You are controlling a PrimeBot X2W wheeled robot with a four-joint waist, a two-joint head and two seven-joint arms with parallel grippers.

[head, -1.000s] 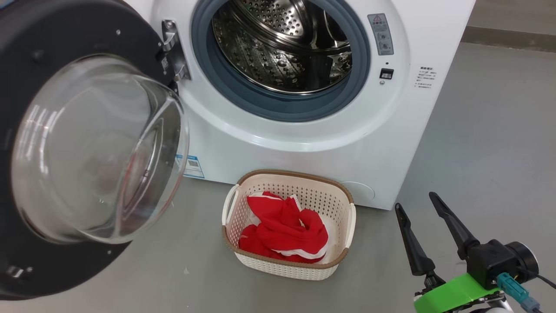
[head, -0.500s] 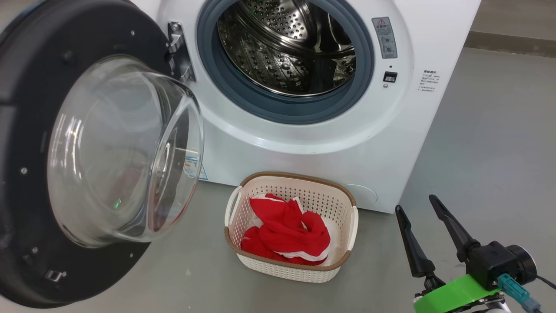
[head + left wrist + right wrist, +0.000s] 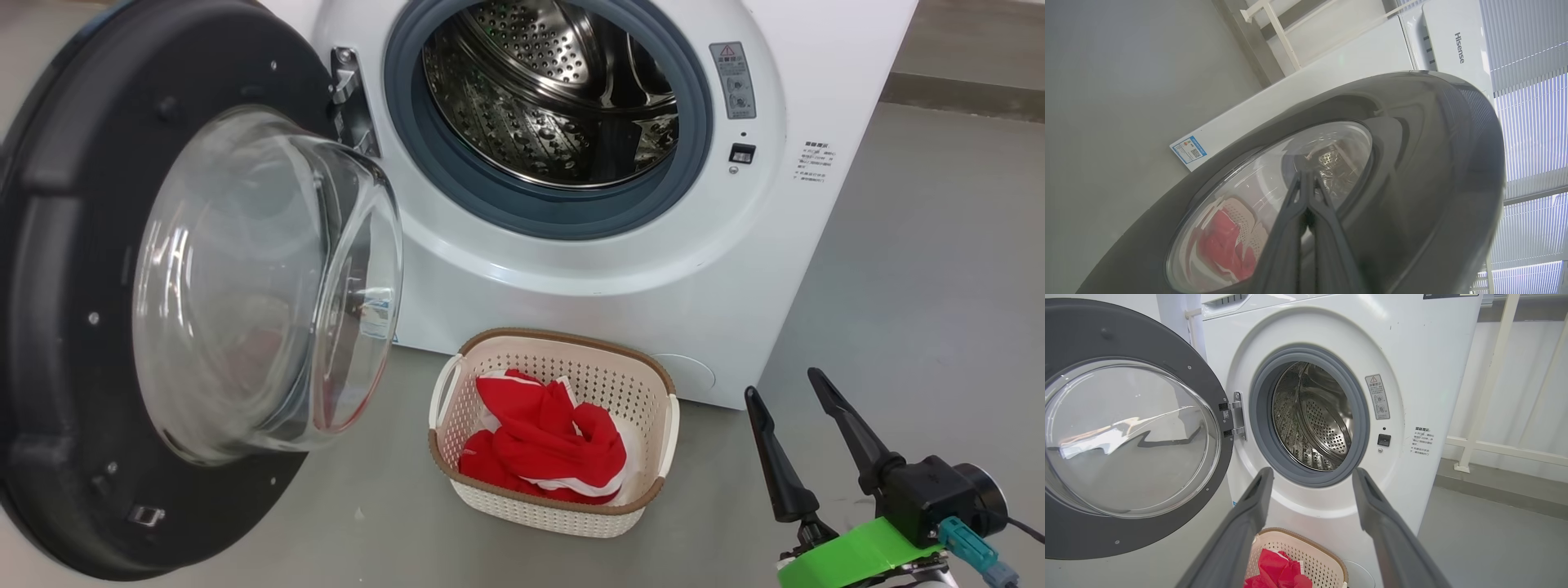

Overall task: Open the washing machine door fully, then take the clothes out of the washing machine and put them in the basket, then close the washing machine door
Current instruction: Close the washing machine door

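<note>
Clothes (image 3: 547,441) are lying in the basket (image 3: 563,510) before the washing machine (image 3: 571,278). The pinched-shut left gripper (image 3: 1307,179) is seemingly pressing the door (image 3: 65,245), which needs swinging until latched. The right gripper (image 3: 781,382) is gaping, empty.

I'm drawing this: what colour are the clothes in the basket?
The clothes are red with white; head view.

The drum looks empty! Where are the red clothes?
In the head view, the clothes lie in the basket on the floor, just in front of the washer, right of the open door.

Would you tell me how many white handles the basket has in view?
2. The left handle is on the basket's end nearer the open door; the right handle is on the end nearer the right gripper.
</note>
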